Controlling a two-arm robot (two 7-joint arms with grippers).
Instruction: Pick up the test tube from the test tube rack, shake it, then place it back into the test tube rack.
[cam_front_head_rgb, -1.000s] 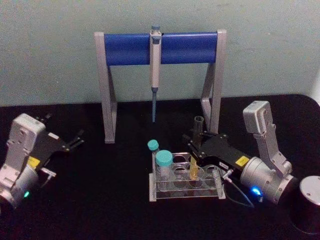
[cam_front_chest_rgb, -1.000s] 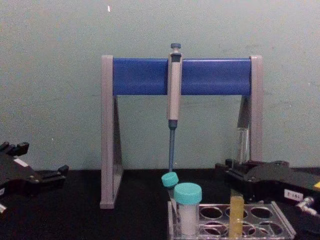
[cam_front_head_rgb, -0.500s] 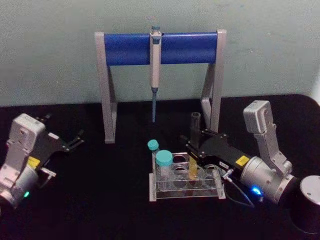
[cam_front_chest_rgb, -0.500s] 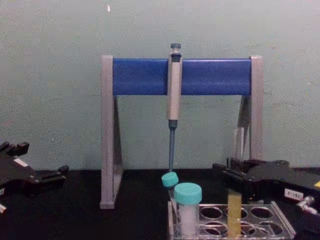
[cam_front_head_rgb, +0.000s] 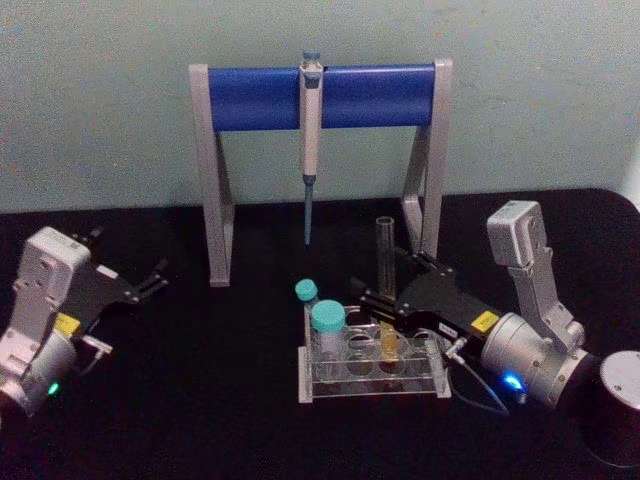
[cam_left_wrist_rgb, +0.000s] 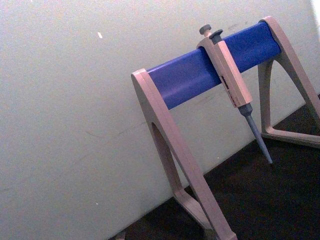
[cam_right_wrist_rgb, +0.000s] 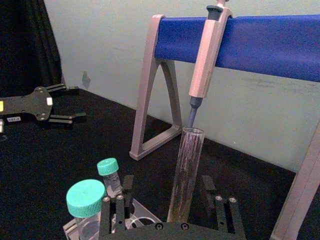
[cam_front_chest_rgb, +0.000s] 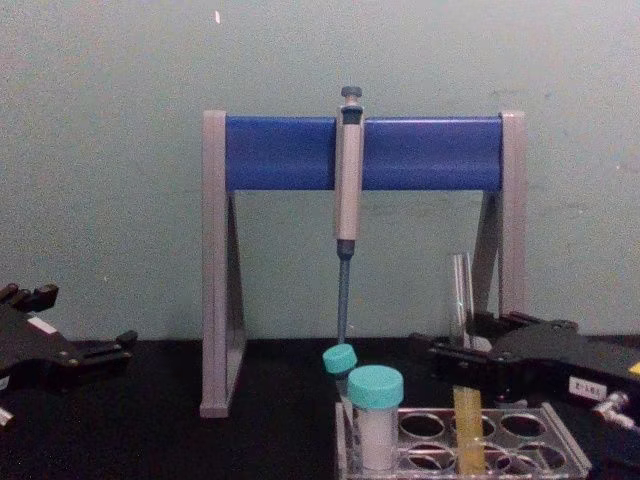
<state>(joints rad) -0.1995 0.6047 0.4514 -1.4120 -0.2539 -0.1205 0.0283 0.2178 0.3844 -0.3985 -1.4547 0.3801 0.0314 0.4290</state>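
Fingers (cam_right_wrist_rgb: 116, 212) flank test tube (cam_front_head_rgb: 385, 285) over black table (cam_front_head_rgb: 200, 400), green wall (cam_front_head_rgb: 100, 100) behind.

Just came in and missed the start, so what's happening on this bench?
The right gripper is opening around the test tube, letting go of it upright with its yellow-liquid end down in the clear rack; whether the end rests in its hole is hard to tell. Two teal-capped vials stand at the rack's left end. The left gripper sits idle on the table's left side. A pipette hangs on the blue stand behind.
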